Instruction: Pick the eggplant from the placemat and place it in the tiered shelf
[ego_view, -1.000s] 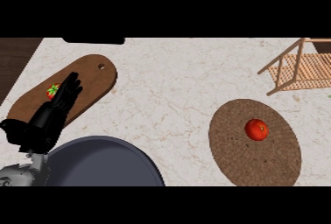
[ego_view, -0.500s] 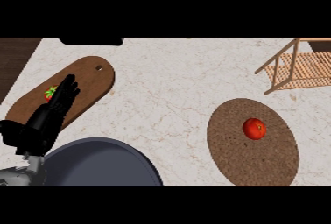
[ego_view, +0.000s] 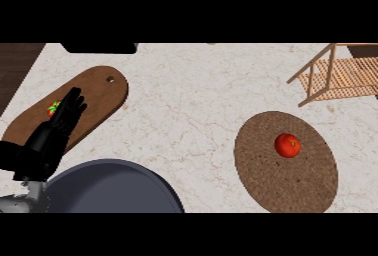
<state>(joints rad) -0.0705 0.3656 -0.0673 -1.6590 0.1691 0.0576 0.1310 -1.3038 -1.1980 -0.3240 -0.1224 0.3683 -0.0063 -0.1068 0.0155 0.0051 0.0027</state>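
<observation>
eggplant is what the task names, yet on the round placemat (ego_view: 264, 176) we see only a round red fruit (ego_view: 287, 145), more like a tomato. it lies near the mat's middle, well apart from the shelf (ego_view: 344, 76) at the worktop's (ego_view: 192, 100) far right corner. we see nothing in the shelf.

over the last second the fruit has not moved. the left robot hand (ego_view: 53, 134) has only drifted a little back and to the left. it lies over the wooden board (ego_view: 105, 94) with fingers straight and open, holding nothing. its fingertips are just beside a small red and green thing (ego_view: 53, 107) on that board. a dark pan (ego_view: 111, 190) sits near its wrist.

we see no right robot hand in this view. we judge that the small drift brings the task no nearer, since the open hand is on the far side of the worktop from both mat and shelf.
</observation>
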